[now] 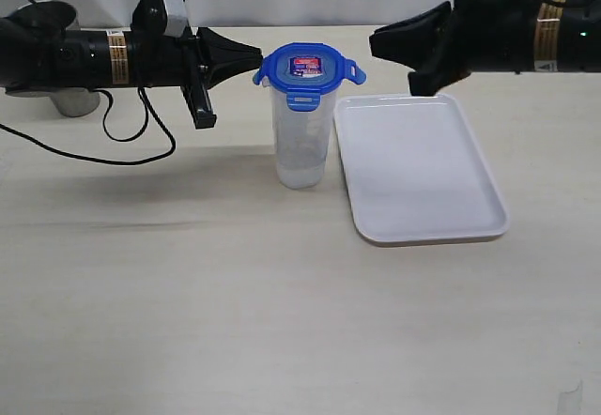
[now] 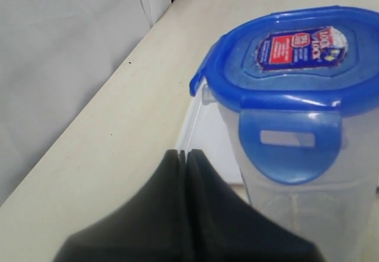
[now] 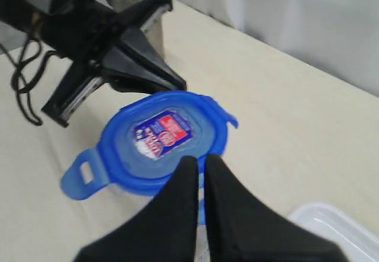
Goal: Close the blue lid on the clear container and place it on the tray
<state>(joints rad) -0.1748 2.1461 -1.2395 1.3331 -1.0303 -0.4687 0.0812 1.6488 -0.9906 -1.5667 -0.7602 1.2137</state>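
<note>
Blue plastic's on top: the small round bright-blue lid (image 1: 308, 69) sits on the tall translucent plastic container (image 1: 302, 147), which stands toward the far edge of the pale desk (image 1: 282, 321), just beside the flat white rectangular tray (image 1: 432, 238) but not on it. The left gripper (image 1: 255, 55) has its jaws pressed together, with the tip right at the lid's rim; whether it's touching, I can't tell. The right gripper (image 1: 376, 41) is also pinched closed on nothing, hovering near the tray's far corner. The side tabs look unsnapped to me, so I'd say the closing step is in hand. Next would be pushing those tabs down without tipping the container, then spreading the jaws to lift it across.
</note>
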